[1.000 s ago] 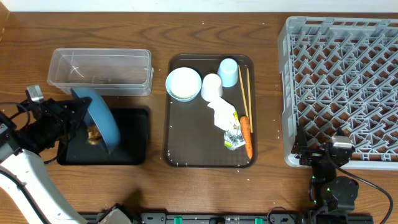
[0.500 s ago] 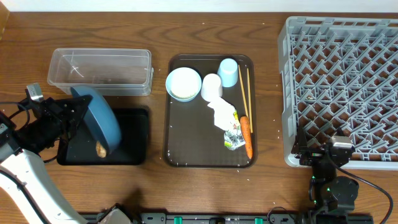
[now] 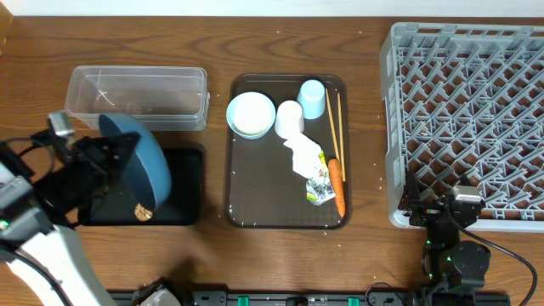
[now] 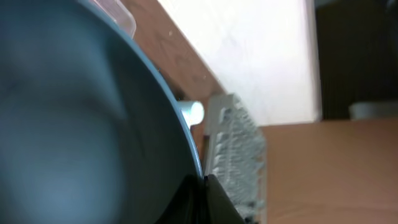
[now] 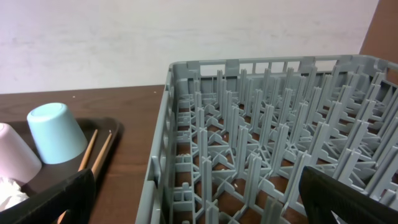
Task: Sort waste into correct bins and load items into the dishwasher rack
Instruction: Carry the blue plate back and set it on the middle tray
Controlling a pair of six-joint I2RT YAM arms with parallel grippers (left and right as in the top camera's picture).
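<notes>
**Food lump drops from plate to black tray**

The small brown food lump lies in the shallow black tray, near its front edge. The view from a second earlier has it resting on the dark-blue plate. The left gripper is clamped on the plate's rim and tips it more steeply than before, almost on edge above the tray. So the scraping looks done, and the plate seems ready to be set down. The right gripper sits unmoved at the rack's near corner, fingers wide apart, holding nothing.

The plate is round, smooth and glossy, and the lump is knobbly. The clear tub is thin see-through plastic, and the rack is an open lattice. On the brown serving tray wait the rest — a crumpled wrapper, a tapered orange carrot, a pale bowl, two cups and thin wooden chopsticks.
</notes>
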